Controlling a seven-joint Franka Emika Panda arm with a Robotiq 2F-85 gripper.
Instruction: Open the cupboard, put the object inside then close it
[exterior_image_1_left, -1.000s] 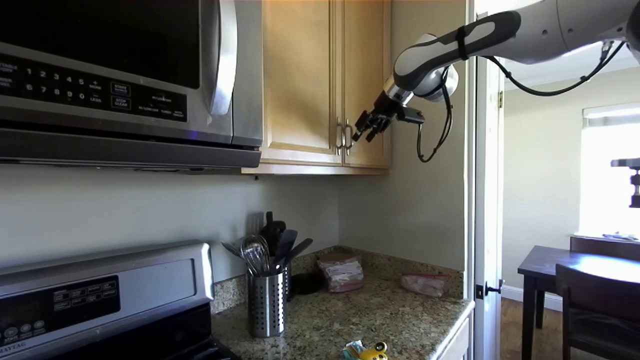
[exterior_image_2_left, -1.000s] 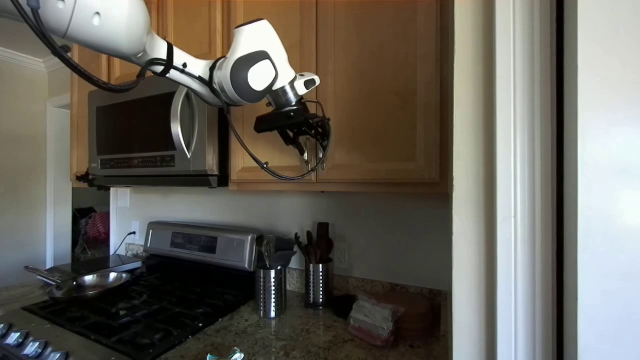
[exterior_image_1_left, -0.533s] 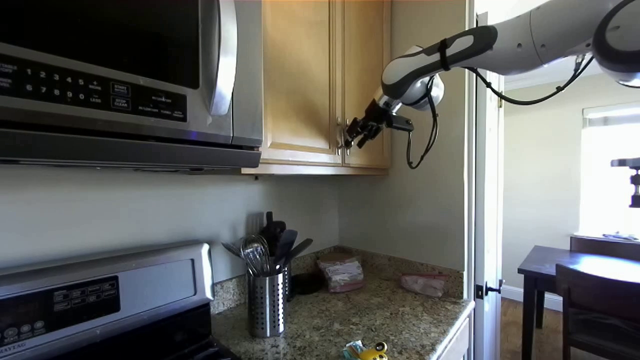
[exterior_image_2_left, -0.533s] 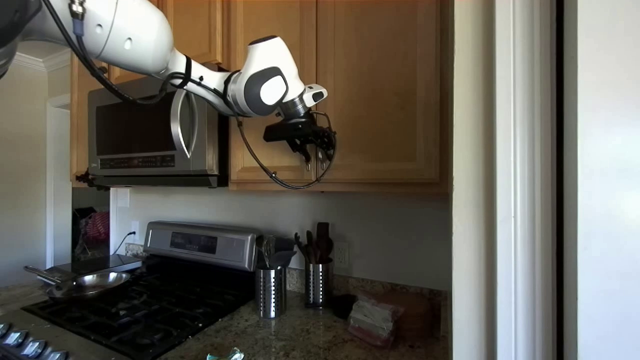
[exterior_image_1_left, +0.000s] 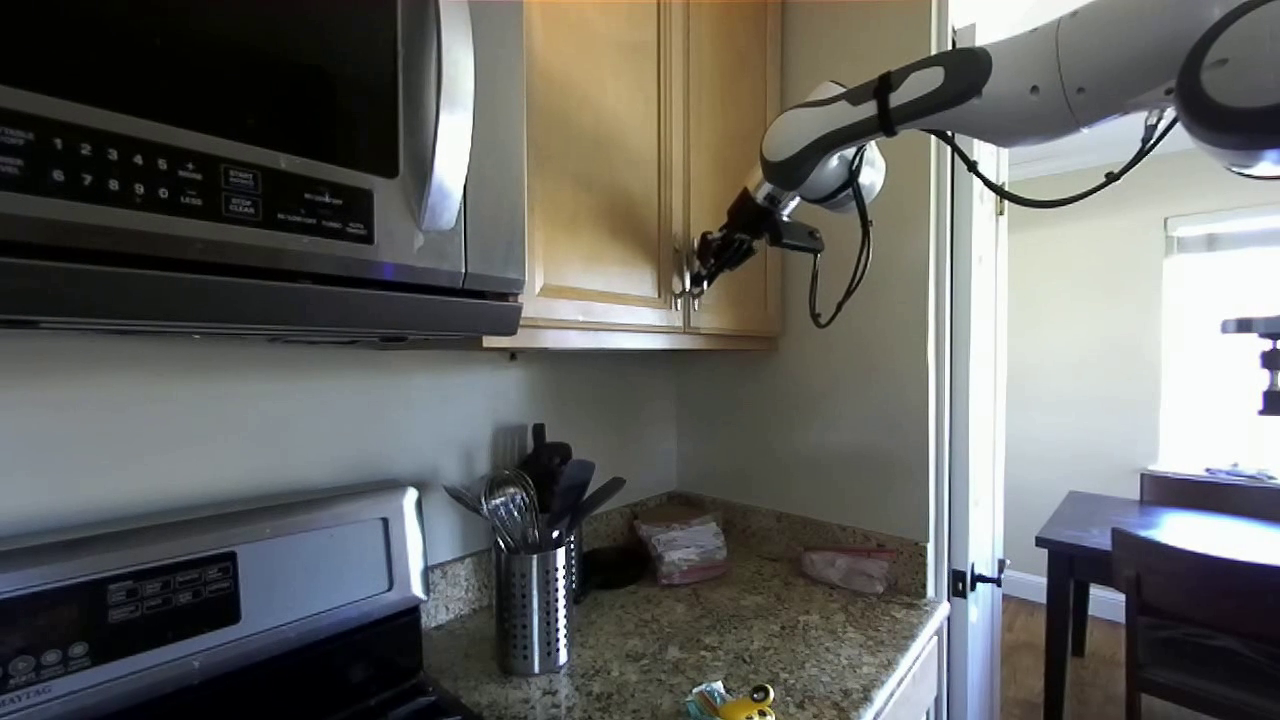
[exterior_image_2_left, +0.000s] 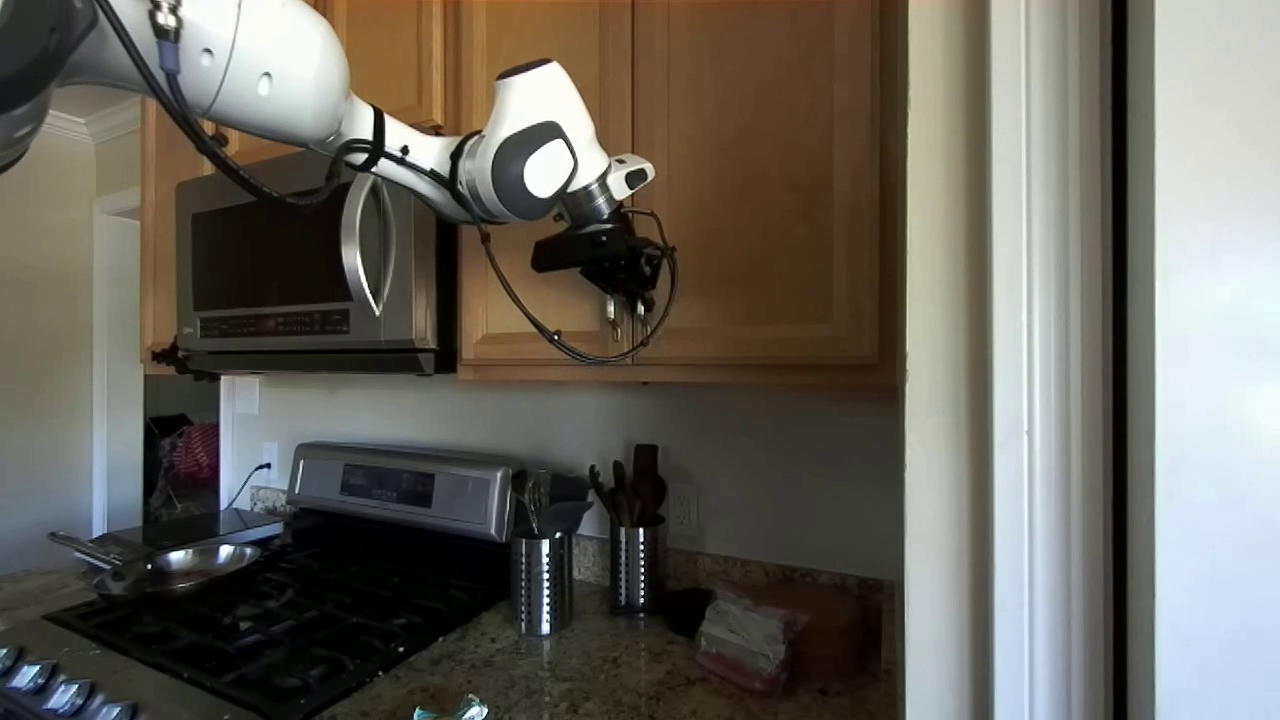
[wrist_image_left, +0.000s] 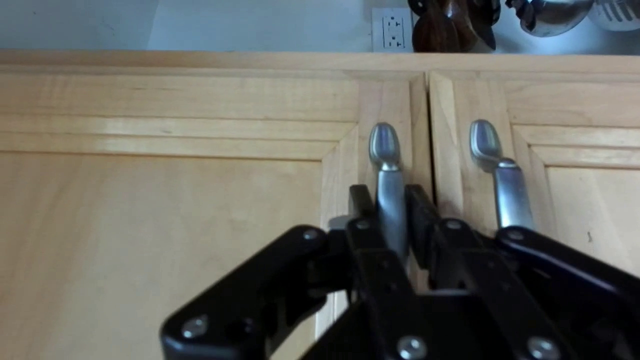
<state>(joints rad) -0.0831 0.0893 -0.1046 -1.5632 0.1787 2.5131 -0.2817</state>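
The cupboard (exterior_image_1_left: 600, 150) is light wood with two panelled doors, both closed, seen in both exterior views and the wrist view. Two silver handles hang side by side at the low inner edges of the doors. My gripper (wrist_image_left: 392, 197) is shut on one handle (wrist_image_left: 384, 142), a black finger close against either side of it. Just beside, the second handle (wrist_image_left: 510, 190) is free, partly covered by the gripper's linkage. In an exterior view the gripper (exterior_image_2_left: 632, 295) hides part of the gripped handle. A yellow item (exterior_image_1_left: 748, 703) lies on the counter; whether it is the object, I cannot tell.
A steel microwave (exterior_image_1_left: 200, 100) hangs beside the cupboard. Below, the granite counter (exterior_image_1_left: 660, 650) carries steel utensil holders (exterior_image_1_left: 535, 610) and bagged items (exterior_image_1_left: 685, 545). A pan (exterior_image_2_left: 180, 570) sits near the stove. A wall (exterior_image_1_left: 850, 400) bounds the cupboard's far side.
The arm has reached in to the cupboard's handles during the last second. Over the latest half second my fingers have closed around one handle. The doors have not moved.
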